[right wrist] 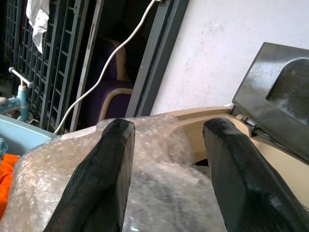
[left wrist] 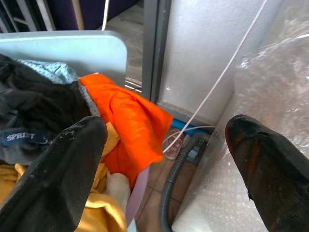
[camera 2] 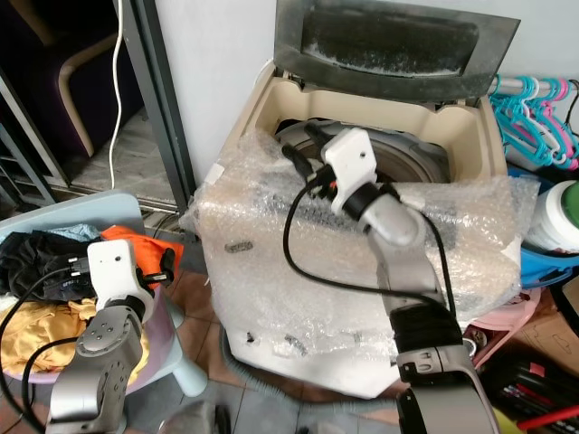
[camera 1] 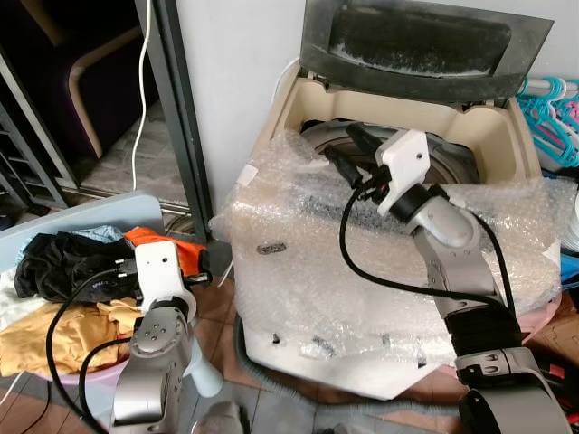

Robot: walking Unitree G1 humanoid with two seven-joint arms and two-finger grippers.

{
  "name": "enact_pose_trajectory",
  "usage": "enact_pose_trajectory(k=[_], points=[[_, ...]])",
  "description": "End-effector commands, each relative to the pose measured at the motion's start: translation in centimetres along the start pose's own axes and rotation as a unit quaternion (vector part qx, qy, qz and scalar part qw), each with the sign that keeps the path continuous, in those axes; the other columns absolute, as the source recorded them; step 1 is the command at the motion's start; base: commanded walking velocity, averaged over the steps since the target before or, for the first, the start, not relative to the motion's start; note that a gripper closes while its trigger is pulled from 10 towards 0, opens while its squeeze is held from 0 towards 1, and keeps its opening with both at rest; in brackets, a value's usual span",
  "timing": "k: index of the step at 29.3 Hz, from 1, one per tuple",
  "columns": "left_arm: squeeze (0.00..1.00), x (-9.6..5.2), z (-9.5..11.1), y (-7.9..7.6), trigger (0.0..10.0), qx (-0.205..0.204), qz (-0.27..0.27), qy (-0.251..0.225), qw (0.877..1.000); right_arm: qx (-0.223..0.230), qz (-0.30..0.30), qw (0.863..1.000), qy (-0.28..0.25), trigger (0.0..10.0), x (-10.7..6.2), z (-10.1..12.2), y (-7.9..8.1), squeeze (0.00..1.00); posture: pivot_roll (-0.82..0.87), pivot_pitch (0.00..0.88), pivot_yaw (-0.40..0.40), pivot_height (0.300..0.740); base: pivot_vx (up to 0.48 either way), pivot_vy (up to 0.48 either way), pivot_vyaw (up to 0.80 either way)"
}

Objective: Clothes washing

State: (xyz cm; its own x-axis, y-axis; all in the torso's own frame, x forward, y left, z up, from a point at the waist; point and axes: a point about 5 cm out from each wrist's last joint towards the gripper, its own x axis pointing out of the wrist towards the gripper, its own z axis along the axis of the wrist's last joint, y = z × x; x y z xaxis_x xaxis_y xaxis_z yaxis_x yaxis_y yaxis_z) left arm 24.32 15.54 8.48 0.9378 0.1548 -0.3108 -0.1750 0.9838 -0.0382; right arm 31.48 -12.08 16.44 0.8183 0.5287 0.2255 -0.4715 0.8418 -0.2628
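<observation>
A top-loading washing machine [camera 1: 362,262], wrapped in bubble wrap, stands with its lid [camera 1: 425,41] raised and the drum opening [camera 1: 452,158] showing. My right gripper [camera 1: 346,149] hovers open over the machine's front left rim, with nothing between its fingers [right wrist: 96,183]. Left of the machine is a basket [camera 2: 161,316] heaped with clothes: a black garment [camera 1: 54,262], an orange one [left wrist: 130,125] and a yellow one [camera 1: 45,330]. My left gripper [left wrist: 164,126] is open just above the orange garment at the pile's right edge, holding nothing.
A grey drain hose [camera 1: 298,398] lies on the tiled floor by the machine's base. A white cable [camera 1: 142,90] hangs beside the dark door frame [camera 1: 181,117]. Turquoise hangers [camera 1: 552,108] and a pink basin [camera 1: 543,316] are on the right. A light blue board [left wrist: 72,46] stands behind the clothes.
</observation>
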Motion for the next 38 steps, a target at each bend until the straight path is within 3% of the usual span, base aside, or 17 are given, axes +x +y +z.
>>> enact_pose_trajectory(k=[1, 6, 20, 21, 31, 37, 38], points=[[0.0, -0.2, 0.4, 0.1, 10.0, 0.005, 0.003, -0.012, 1.0, -0.027, -0.02, 0.999, -0.014, 10.0, 0.1, 1.0, 0.0, 1.0, 0.0, 0.0, -0.025, 0.74, 0.0, 0.0, 0.8], [0.0, 0.0, 1.1, -0.5, 10.0, 0.016, -0.012, -0.034, 0.999, -0.055, -0.083, 0.995, 0.011, 10.0, -1.4, 0.8, 1.0, 1.0, -0.01, 0.0, -0.017, 0.74, 0.0, 0.187, 0.49], [0.0, -0.1, 0.9, -0.6, 10.0, 0.019, -0.013, -0.028, 0.999, -0.034, -0.083, 0.994, 0.059, 10.0, -2.2, -0.1, 1.6, 1.0, 0.0, 0.0, -0.018, 0.74, 0.0, 0.48, 0.0], [0.0, 0.0, 0.9, -0.5, 10.0, 0.021, -0.011, -0.026, 0.999, -0.033, -0.09, 0.993, 0.065, 10.0, -2.2, -0.2, 1.5, 0.0, 0.0, 0.0, -0.018, 0.74, 0.0, 0.48, 0.0], [0.0, 0.0, 0.9, -0.3, 10.0, 0.021, 0.0, -0.03, 0.999, -0.018, -0.137, 0.983, 0.121, 10.0, -4.9, -1.9, 0.9, 0.0, -0.01, 0.0, -0.019, 0.74, 0.0, 0.48, 0.0], [0.0, 0.2, 1.0, -0.5, 10.0, 0.019, 0.0, -0.035, 0.999, -0.019, -0.136, 0.982, 0.129, 10.0, -4.6, -2.2, 1.2, 0.0, -0.01, 0.0, -0.015, 0.74, 0.0, 0.48, 0.0], [0.0, 0.2, 1.2, -0.5, 10.0, 0.016, 0.0, -0.043, 0.999, -0.003, -0.127, 0.983, 0.132, 10.0, -4.5, -2.3, 1.5, 0.0, 0.0, 0.0, -0.015, 0.74, 0.0, 0.0, 0.0]])
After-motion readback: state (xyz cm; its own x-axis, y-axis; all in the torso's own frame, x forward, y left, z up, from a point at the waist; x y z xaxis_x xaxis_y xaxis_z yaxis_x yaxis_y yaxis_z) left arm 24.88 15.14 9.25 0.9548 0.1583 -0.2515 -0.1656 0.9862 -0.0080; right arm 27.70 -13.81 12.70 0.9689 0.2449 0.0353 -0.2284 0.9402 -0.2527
